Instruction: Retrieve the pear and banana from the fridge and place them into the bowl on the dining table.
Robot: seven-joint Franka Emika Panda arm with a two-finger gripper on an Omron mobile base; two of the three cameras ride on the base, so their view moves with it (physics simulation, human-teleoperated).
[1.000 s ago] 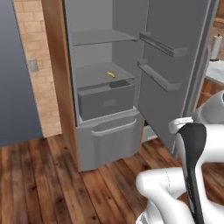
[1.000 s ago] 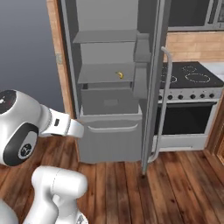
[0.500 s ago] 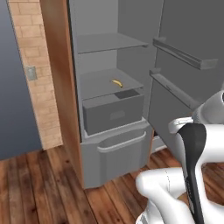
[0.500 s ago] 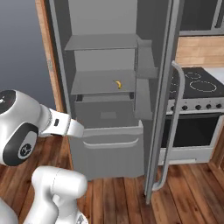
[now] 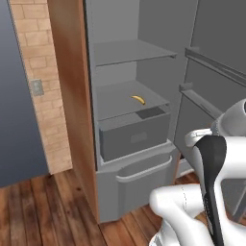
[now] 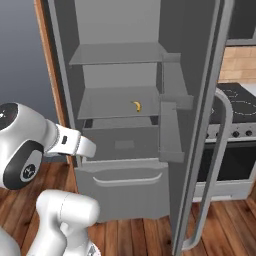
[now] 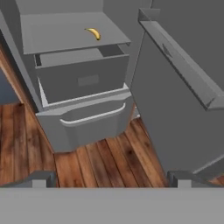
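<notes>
Banana (image 7: 92,33): lies alone on the fridge (image 5: 120,187) shelf near its front edge, long axis roughly crosswise, well ahead of and below my gripper (image 7: 111,178), whose jaws stand wide and empty.

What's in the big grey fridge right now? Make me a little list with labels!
fridge: tall matte grey refrigerator, door swung open
banana: small curved yellow banana lying on the middle grey shelf, above the drawer
drawer: grey lower drawer, top partly open
pear: not seen on the shelves
gripper: open, holding nothing, fingertips pointing toward the fridge
floor: reddish-brown wooden planks
</notes>
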